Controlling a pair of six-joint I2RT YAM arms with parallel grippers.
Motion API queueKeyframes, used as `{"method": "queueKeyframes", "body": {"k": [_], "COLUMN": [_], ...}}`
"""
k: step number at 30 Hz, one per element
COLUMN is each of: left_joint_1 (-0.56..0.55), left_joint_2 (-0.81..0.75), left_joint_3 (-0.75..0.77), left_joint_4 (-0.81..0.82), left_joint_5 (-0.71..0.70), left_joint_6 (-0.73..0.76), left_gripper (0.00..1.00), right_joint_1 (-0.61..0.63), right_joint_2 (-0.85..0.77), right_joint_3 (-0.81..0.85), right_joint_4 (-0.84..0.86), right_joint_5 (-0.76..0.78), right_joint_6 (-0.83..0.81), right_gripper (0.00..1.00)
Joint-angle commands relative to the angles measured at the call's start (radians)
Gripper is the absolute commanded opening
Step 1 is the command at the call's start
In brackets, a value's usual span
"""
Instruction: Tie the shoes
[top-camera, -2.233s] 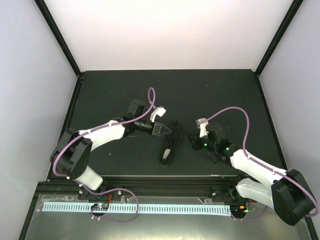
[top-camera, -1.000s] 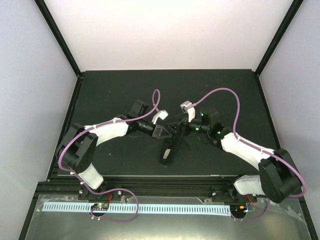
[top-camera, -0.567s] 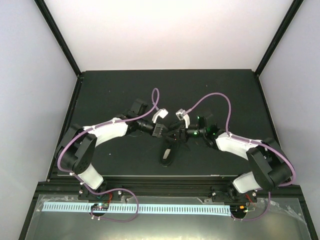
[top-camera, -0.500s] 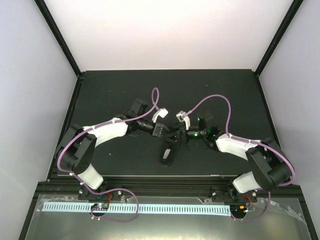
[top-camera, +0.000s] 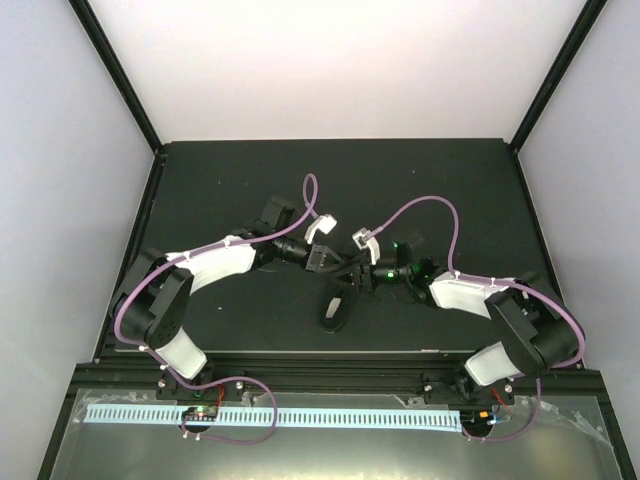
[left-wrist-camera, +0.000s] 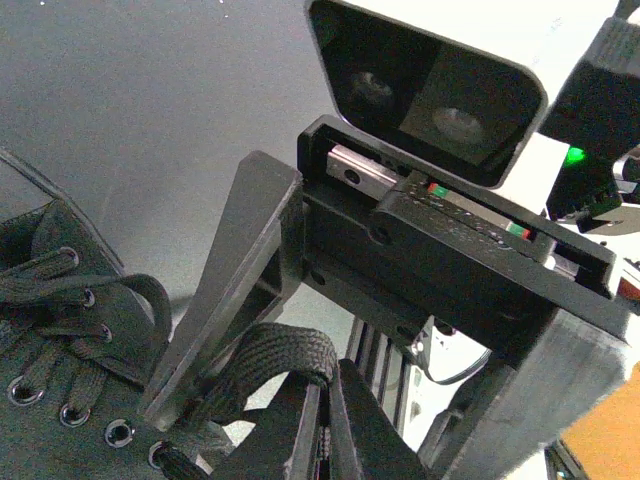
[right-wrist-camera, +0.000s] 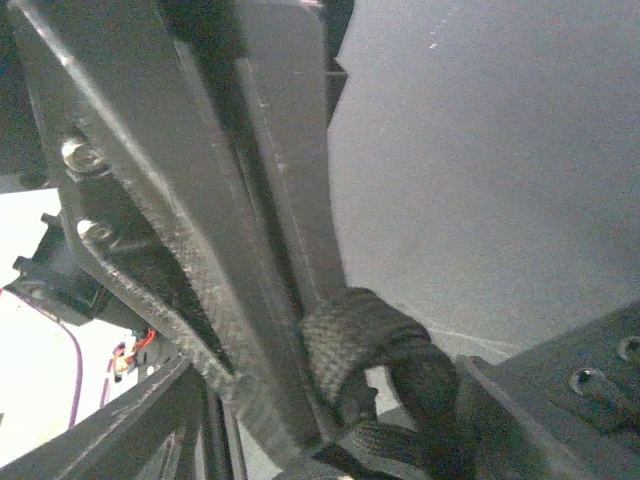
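The black shoe (top-camera: 334, 312) lies on the dark table (top-camera: 220, 190), toe toward the far edge. Both grippers meet just above its laced upper. My left gripper (top-camera: 335, 264) is shut on a loop of black lace (left-wrist-camera: 290, 350) that arches up from the eyelets (left-wrist-camera: 70, 410); its fingertips (left-wrist-camera: 330, 372) pinch the loop's end. My right gripper (top-camera: 358, 276) faces it, jaws apart. In the right wrist view the lace loop (right-wrist-camera: 370, 335) and the left gripper's fingers (right-wrist-camera: 250, 250) stand between my right gripper's (right-wrist-camera: 340, 400) own fingers. The loop lies close against the right-hand finger (right-wrist-camera: 555, 400).
Black frame posts (top-camera: 120, 80) and pale walls (top-camera: 60, 200) enclose the table on three sides. Purple cables (top-camera: 425, 212) arch over both wrists. A rail with a white strip (top-camera: 280, 416) runs along the near edge, behind the arm bases.
My right arm swung left to the shoe's upper until its gripper met the left one, and its jaws have narrowed. My left gripper stayed shut on the lace, almost still.
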Motion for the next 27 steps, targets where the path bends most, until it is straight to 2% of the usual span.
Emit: {"method": "queueKeyframes", "body": {"k": [1, 7, 14, 20, 27], "left_joint_1": [-0.002, 0.000, 0.002, 0.007, 0.015], "left_joint_2": [-0.015, -0.022, -0.022, -0.048, -0.043], "left_joint_3": [0.023, 0.020, 0.016, -0.007, -0.039], "left_joint_4": [0.035, 0.031, 0.032, 0.040, 0.074], "left_joint_5": [0.010, -0.009, -0.022, -0.102, -0.164], "left_joint_6": [-0.006, 0.004, 0.012, 0.049, 0.079], "left_gripper": [0.02, 0.02, 0.02, 0.03, 0.24], "right_joint_1": [0.004, 0.003, 0.003, 0.003, 0.003], "right_joint_2": [-0.001, -0.035, -0.059, -0.079, -0.101], "right_joint_3": [-0.014, -0.036, -0.054, -0.061, -0.064], "right_joint_4": [0.043, 0.032, 0.022, 0.033, 0.045], "right_joint_5": [0.074, 0.128, 0.126, 0.065, 0.013], "right_joint_6": [0.000, 0.001, 0.007, 0.036, 0.067], "right_gripper": [0.62, 0.27, 0.02, 0.02, 0.02]}}
